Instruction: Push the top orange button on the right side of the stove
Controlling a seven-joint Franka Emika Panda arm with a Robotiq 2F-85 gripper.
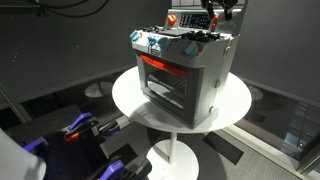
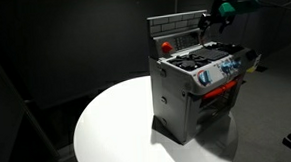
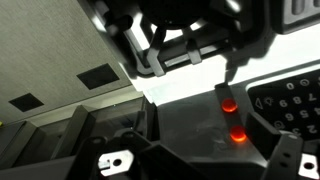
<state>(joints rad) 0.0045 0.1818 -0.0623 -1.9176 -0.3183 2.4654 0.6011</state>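
Observation:
A toy stove [image 1: 185, 65] stands on a round white table [image 1: 235, 105]; it also shows in the other exterior view [image 2: 201, 83]. My gripper [image 1: 213, 14] hangs above the stove's back edge, near the upright back panel [image 2: 214, 15]. In the wrist view two glowing orange buttons sit one after the other on a dark grey stove face: one [image 3: 229, 103] and one below it [image 3: 238, 133]. My gripper [image 3: 200, 150] is open and empty, its fingers dark at the lower left and lower right, apart from the buttons. The orange buttons can be seen in exterior view 1.
A red knob [image 1: 172, 18] sits on the stove's back panel, also seen in the other exterior view [image 2: 165, 46]. The oven handle is orange-red [image 1: 160, 68]. Dark equipment with blue parts [image 1: 80, 128] stands below the table. The room around is dark.

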